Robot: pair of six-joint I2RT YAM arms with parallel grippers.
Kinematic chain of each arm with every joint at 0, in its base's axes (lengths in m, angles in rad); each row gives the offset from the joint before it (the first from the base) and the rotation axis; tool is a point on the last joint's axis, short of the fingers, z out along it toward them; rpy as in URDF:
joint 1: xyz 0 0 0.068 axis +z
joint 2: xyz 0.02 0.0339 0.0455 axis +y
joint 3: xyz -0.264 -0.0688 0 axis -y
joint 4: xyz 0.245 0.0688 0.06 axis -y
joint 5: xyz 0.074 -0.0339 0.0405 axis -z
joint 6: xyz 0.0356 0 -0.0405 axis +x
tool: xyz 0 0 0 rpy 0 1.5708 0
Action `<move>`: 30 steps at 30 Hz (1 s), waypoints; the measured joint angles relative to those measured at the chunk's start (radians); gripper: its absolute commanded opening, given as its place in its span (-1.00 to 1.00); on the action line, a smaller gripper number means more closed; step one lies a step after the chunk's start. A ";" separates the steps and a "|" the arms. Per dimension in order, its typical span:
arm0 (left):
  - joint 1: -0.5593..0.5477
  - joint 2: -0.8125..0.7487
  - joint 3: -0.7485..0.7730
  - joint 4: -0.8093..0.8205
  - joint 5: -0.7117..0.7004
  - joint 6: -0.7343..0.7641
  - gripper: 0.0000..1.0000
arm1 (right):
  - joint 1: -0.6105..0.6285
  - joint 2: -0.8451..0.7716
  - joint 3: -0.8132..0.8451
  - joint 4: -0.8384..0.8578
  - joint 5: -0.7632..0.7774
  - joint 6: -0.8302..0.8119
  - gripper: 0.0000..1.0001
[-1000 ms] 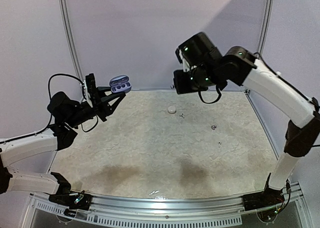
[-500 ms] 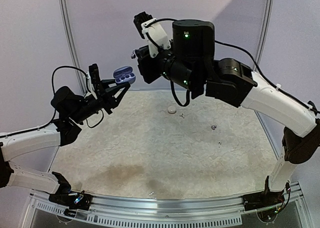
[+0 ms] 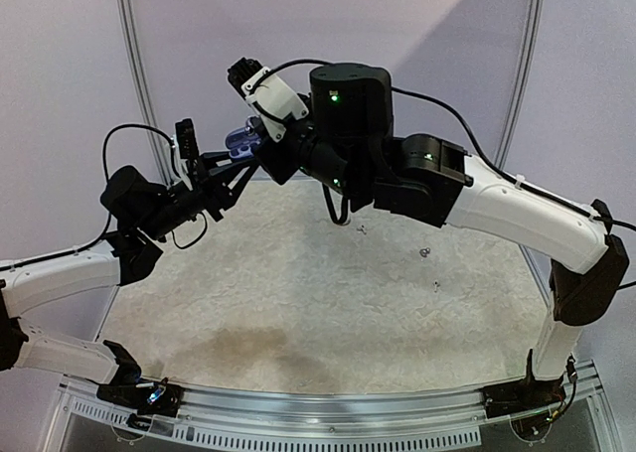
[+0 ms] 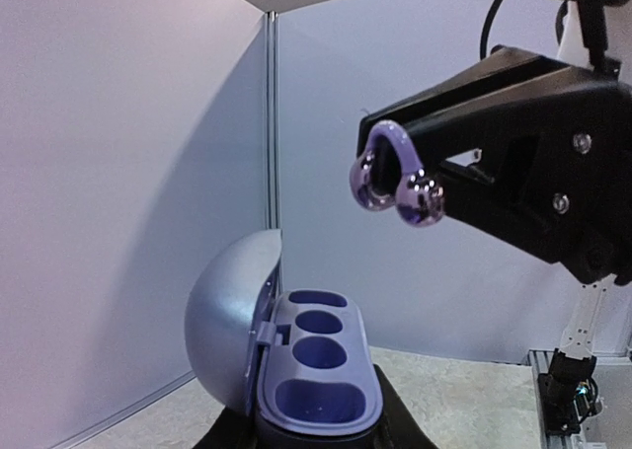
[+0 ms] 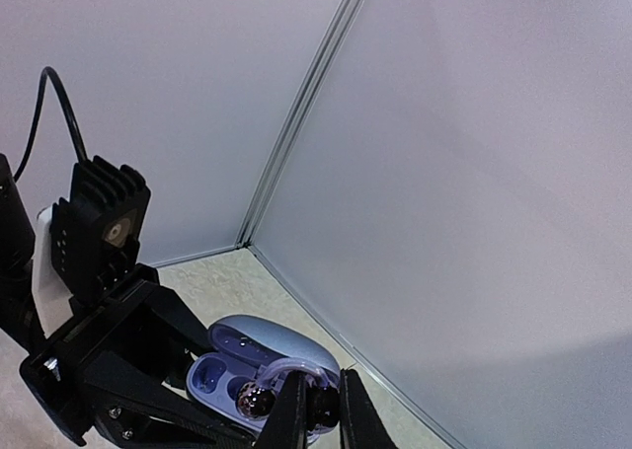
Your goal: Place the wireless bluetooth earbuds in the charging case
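Observation:
The lilac charging case point(image 4: 318, 370) is open, its lid point(image 4: 229, 326) tipped back to the left and its wells empty. My left gripper point(image 4: 316, 439) is shut on the case's base and holds it in the air at the back left point(image 3: 238, 138). One of the wireless bluetooth earbuds point(image 4: 395, 178), two chrome balls joined by a lilac arch, is pinched in my shut right gripper point(image 5: 318, 410). It hangs just above the case's wells point(image 5: 222, 382), apart from them. In the top view the right gripper point(image 3: 266, 146) sits right beside the case.
Three tiny grey pieces lie on the mottled table point(image 3: 298, 303) at the back right: one point(image 3: 362, 227), another point(image 3: 424, 252), a third point(image 3: 436, 286). The enclosure's walls and a corner post point(image 3: 139, 75) stand close behind both grippers. The right arm point(image 3: 497, 204) spans the back of the table.
My right arm has swung left and up from the back right, bringing the earbud over the open case. The left gripper has shifted slightly with the case. A small white disc is now hidden behind the right arm.

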 measured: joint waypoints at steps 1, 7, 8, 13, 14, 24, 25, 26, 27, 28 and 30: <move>0.000 0.000 0.000 0.000 0.000 -0.004 -1.00 | 0.000 0.003 -0.001 0.001 0.000 -0.006 -1.00; 0.000 0.000 0.000 0.000 0.000 -0.007 -1.00 | -0.008 0.013 -0.004 0.000 -0.005 -0.008 -1.00; 0.000 0.000 0.000 0.000 0.000 -0.006 -1.00 | -0.010 0.014 -0.004 -0.001 -0.006 -0.005 -1.00; 0.000 0.000 0.000 0.000 0.000 -0.002 -1.00 | -0.018 0.025 -0.004 -0.002 -0.003 0.003 -1.00; 0.000 0.000 0.000 0.000 0.001 0.000 -1.00 | -0.019 0.028 -0.004 -0.003 -0.003 0.003 -1.00; 0.000 0.000 0.000 -0.008 0.003 0.000 -1.00 | -0.022 0.054 -0.005 -0.008 0.042 0.010 -1.00; 0.000 0.000 0.000 -0.008 0.003 -0.001 -1.00 | -0.022 0.054 -0.006 -0.008 0.048 0.010 -1.00; 0.000 0.000 0.000 -0.008 0.003 -0.002 -1.00 | -0.023 0.054 -0.009 -0.008 0.060 0.010 -1.00; 0.000 0.000 0.000 -0.008 0.002 -0.003 -1.00 | -0.023 0.054 -0.010 -0.009 0.065 0.010 -1.00; 0.000 0.000 0.000 -0.008 0.002 -0.004 -1.00 | -0.023 0.055 -0.013 -0.008 0.070 0.010 -1.00; 0.000 0.000 0.000 -0.010 0.001 -0.004 -1.00 | -0.022 0.055 -0.015 -0.008 0.079 0.010 -1.00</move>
